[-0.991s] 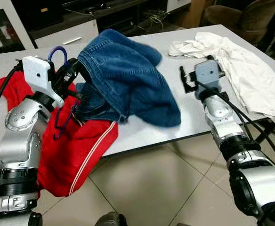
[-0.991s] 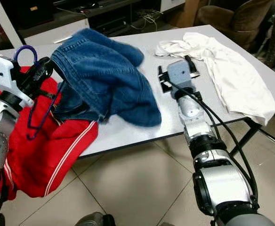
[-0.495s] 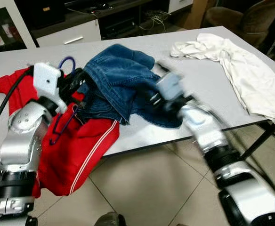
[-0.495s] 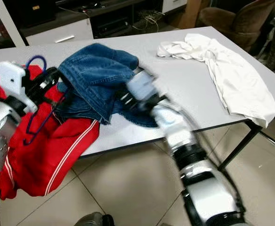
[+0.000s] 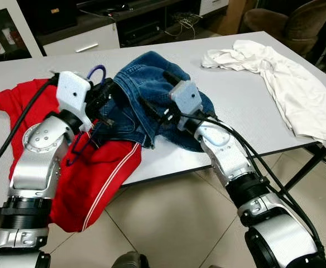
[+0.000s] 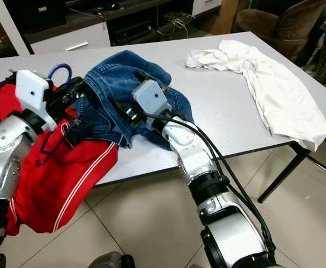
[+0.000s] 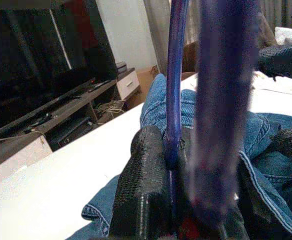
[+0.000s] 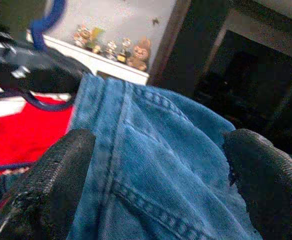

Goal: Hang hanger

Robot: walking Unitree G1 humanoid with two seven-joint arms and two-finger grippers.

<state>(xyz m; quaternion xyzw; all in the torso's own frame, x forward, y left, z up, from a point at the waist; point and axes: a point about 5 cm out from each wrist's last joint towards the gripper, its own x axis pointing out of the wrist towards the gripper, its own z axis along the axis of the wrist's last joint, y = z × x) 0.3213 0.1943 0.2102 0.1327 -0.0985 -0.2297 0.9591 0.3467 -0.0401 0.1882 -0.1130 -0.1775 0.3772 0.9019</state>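
Observation:
My left gripper [image 5: 103, 98] is shut on a blue-purple hanger [image 5: 96, 71], whose hook rises above the fingers and whose lower bar [image 5: 78, 149] hangs over the red cloth. In the left wrist view the hanger [image 7: 174, 75] is pinched against a black finger [image 7: 145, 192]. Blue jeans [image 5: 143, 89] are bunched on the table, partly draped on the hanger. My right gripper [image 5: 156, 100] is open, pressed into the jeans just right of the left gripper. The right wrist view has its fingers [image 8: 56, 185] wide apart, with denim [image 8: 156, 165] between them.
A red garment with white stripes [image 5: 99, 178] hangs over the front edge of the white table [image 5: 168, 159]. A white garment [image 5: 288, 84] lies at the table's right end. A TV cabinet [image 5: 85, 39] stands behind, and tiled floor [image 5: 168, 223] lies below.
My right arm has swung left from the table's right part onto the jeans. My left gripper has carried the hanger a little right and lower, and the jeans have settled onto the table.

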